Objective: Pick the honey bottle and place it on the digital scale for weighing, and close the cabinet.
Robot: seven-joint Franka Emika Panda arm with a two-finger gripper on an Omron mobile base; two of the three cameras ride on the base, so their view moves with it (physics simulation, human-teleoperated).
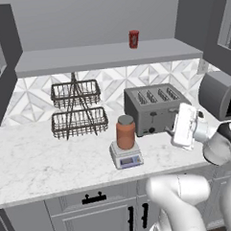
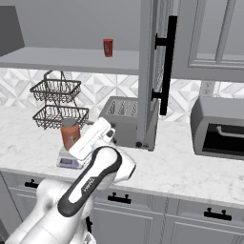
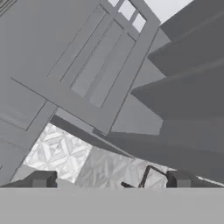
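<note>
The honey bottle (image 1: pixel 125 132) (image 2: pixel 69 133), orange-brown with a grey lid, stands upright on the small digital scale (image 1: pixel 125 158) (image 2: pixel 68 161) near the counter's front. My gripper (image 1: pixel 178 126) (image 2: pixel 86 136) (image 3: pixel 110 179) hovers to the right of it, in front of the toaster, apart from the bottle. It is open, and its two fingertips (image 3: pixel 41 179) stand wide apart with nothing between them. The cabinet (image 2: pixel 151 71) is open, its right door swung out over the counter with a black bar handle (image 2: pixel 167 62). In the hand view a panelled door (image 3: pixel 87 65) looms above.
A grey four-slot toaster (image 1: pixel 153 108) stands behind the gripper. A two-tier wire basket rack (image 1: pixel 77 107) sits at the back left. A small red can (image 1: pixel 133 38) rests on the cabinet shelf. A grey oven (image 2: pixel 219 126) occupies the counter's right end.
</note>
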